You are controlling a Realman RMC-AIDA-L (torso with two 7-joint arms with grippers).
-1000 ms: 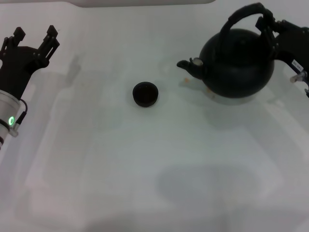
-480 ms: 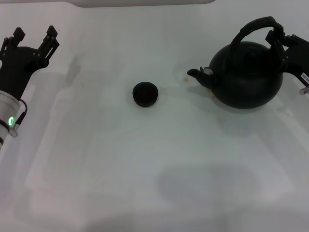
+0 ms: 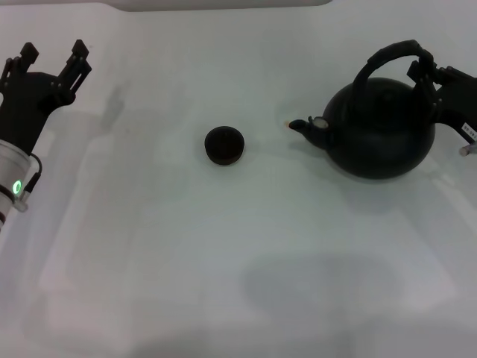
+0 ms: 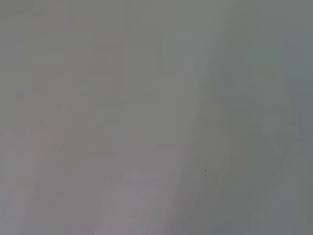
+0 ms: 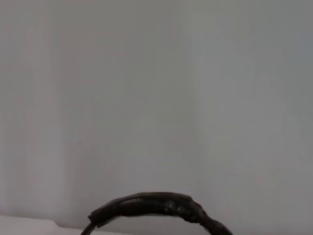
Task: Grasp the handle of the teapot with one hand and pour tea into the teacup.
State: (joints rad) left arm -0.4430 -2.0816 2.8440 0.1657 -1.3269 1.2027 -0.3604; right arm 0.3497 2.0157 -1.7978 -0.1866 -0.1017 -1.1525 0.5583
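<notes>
The teapot (image 3: 384, 134) stands well to the right of the teacup (image 3: 224, 145), spout toward it. The right gripper (image 3: 426, 71) is pinched on the handle (image 3: 390, 54) at its right end. The left gripper (image 3: 52, 56) hangs far left of the teacup, fingers spread.

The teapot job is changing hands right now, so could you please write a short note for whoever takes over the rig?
Right gripper: shut on the handle, at the table's right side.
Left gripper: open, parked at far left, away from the work.
Teapot: upright, right of centre, spout facing the teacup. A clear gap of table separates them.
Done: handle grasped. Whether tea is in the teacup cannot be told.
Left: if not yet poured, bring the spout over the teacup and tip.
</notes>
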